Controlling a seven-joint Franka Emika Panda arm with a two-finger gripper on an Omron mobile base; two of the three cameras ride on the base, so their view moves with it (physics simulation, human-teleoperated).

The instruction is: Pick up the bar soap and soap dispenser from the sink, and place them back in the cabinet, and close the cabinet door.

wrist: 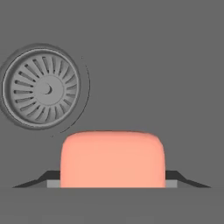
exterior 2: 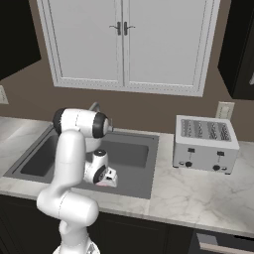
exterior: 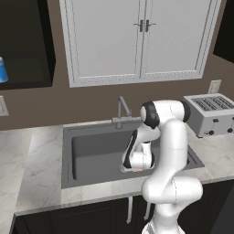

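The orange-red bar soap (wrist: 113, 157) lies on the floor of the dark grey sink (exterior: 91, 132), just beside the round drain (wrist: 41, 87). My gripper (wrist: 113, 183) is down in the basin with one dark fingertip pressed against each side of the bar. From the base views the gripper (exterior: 133, 168) (exterior 2: 106, 179) sits low near the sink's front wall, with a sliver of red under it. The blue soap dispenser (exterior: 2, 69) stands inside the open dark cabinet (exterior: 27, 68) at upper left. I cannot make out the cabinet door.
A slim grey faucet (exterior: 121, 109) rises behind the basin. A silver toaster (exterior: 212, 114) (exterior 2: 206, 144) stands on the marble counter to the right. White panelled double doors (exterior: 141, 41) hang above the sink. My own arm crosses the basin's front right.
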